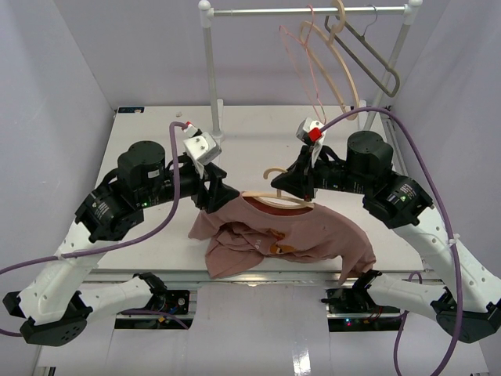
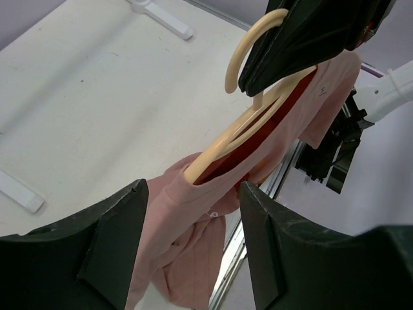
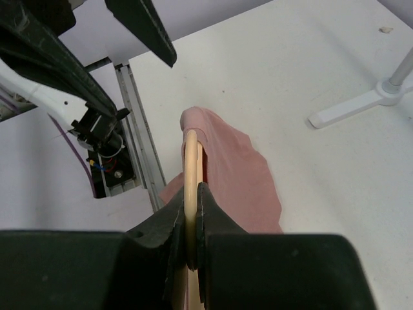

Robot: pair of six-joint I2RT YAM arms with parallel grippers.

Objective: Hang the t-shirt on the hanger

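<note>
White table (image 1: 258, 141): right pincer (image 3: 191, 213) clamps hanger (image 2: 222, 142) inside t-shirt (image 1: 313, 231), rack (image 1: 211, 70) behind.

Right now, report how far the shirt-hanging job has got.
Done: both arms of the hanger are inside the t-shirt. In hand: the right gripper clamps the hanger; the left gripper is open at one shoulder. Left: the t-shirt hangs bunched and uneven; straightening remains.
</note>
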